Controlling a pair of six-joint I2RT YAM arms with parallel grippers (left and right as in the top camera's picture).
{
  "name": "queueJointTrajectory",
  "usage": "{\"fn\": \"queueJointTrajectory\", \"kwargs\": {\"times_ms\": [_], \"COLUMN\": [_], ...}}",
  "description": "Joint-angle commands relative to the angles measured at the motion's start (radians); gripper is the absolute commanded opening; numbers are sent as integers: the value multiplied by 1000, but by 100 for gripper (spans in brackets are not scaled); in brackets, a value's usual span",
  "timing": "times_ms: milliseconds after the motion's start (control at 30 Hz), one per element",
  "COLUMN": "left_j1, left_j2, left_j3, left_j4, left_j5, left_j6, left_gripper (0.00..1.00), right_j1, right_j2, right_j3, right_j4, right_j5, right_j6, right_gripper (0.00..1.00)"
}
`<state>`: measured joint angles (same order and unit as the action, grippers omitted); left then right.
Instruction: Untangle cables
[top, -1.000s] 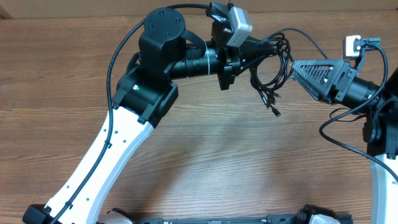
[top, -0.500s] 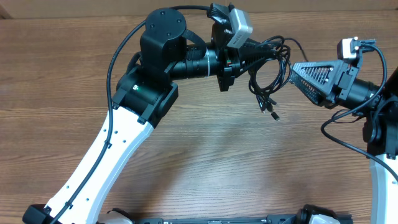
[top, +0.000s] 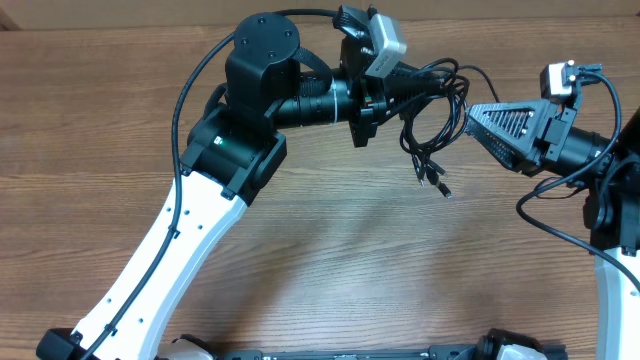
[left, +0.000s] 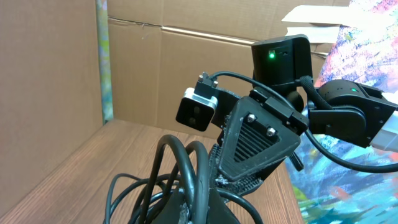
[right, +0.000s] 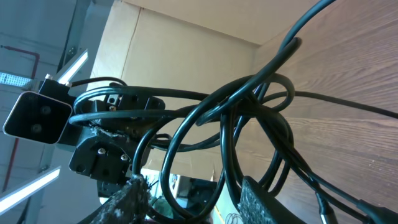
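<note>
The left arm's fingers (top: 402, 78) are closed together on the cables (top: 436, 118), gripping the bundle at its far left side, so that the cords hang from them above the worktop (top: 330, 240) rather than lying on it. In the left wrist view the fingers themselves are lost in the dark at the bottom edge, and only black loops of the cables (left: 186, 167) rise out of that spot. The right arm's fingers (right: 261, 200) stand apart, and several strands of the cables (right: 231, 118) pass through the gap between them; no strand is visibly pinched by both pads. From overhead, the right arm's fingers (top: 484, 116) point left and reach the right edge of the bundle, touching or just beside its outer loops. The bundle sits toward the far right of the scene, between the two arms, as a loose knot of overlapping loops. A few cords drop out of it toward the near side and finish in small plug ends (top: 438, 184), which hang close together below the knot. One thin strand arcs away from the top of the bundle to the right. A cardboard wall (left: 155, 68) stands behind the worktop in the left wrist view.
</note>
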<state>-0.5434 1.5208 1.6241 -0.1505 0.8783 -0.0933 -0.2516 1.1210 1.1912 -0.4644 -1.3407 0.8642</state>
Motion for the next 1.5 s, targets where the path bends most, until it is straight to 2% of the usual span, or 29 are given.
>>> {"fn": "queueJointTrajectory", "kwargs": {"times_ms": [0, 567, 1200, 1467], "left_j1": [0, 0, -49, -86], "left_j2": [-4, -4, -4, -4], "left_j3": [15, 15, 15, 15], "left_j4": [0, -31, -8, 40], "left_j5": [9, 9, 9, 9], "left_j6": [35, 72, 87, 87], "left_gripper": [4, 4, 4, 4], "right_j1": [5, 6, 6, 6], "right_j2": [-11, -11, -11, -11], "right_j3": [8, 8, 8, 8], "right_j4": [-1, -1, -1, -1], "right_j5": [-37, -101, -64, -37], "right_j6": [-4, 26, 29, 30], "right_gripper": [47, 47, 44, 34]}}
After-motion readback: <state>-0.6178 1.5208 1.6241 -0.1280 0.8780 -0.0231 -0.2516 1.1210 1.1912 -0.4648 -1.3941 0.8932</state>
